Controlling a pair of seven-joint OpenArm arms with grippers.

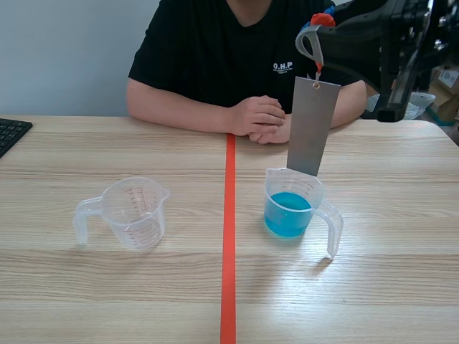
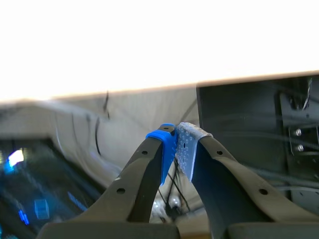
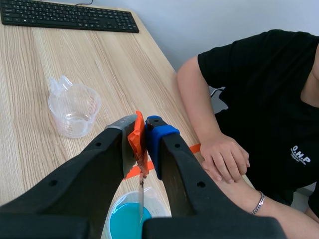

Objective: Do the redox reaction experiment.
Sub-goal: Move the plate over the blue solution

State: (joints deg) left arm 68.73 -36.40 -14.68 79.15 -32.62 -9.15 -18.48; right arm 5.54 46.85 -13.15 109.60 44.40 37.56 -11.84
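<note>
- The left gripper point(image 2: 177, 137) shows only in its own wrist view. Its two fingers are together, blue pad against dotted pad, with nothing between them. It points at a blurred background rather than the table.
- A black keyboard point(image 1: 11, 132) lies at the far left edge of the wooden table point(image 1: 107, 294).
- An empty clear cup point(image 1: 133, 213) stands left of the orange tape line point(image 1: 229, 236), its handle turned toward the left side.
- A person sits across the table in a black shirt, with clasped hands point(image 1: 258, 118) resting on the wood near the far end of the tape line.
- A second clear cup point(image 1: 290, 208) stands just right of the tape line, well apart from the empty one. It holds blue liquid point(image 1: 288, 211) about halfway up, and its handle points right and toward the robot.
- A grey metal plate point(image 1: 313, 125) hangs upright over this cup. Its lower edge is at the cup's far rim and does not appear to reach the liquid.
- A short cord links the plate's top to an orange tag point(image 3: 135, 139).
- The right gripper point(image 3: 142, 134) is raised above the blue cup, its fingers clamped on the orange tag so that the plate dangles below.
</note>
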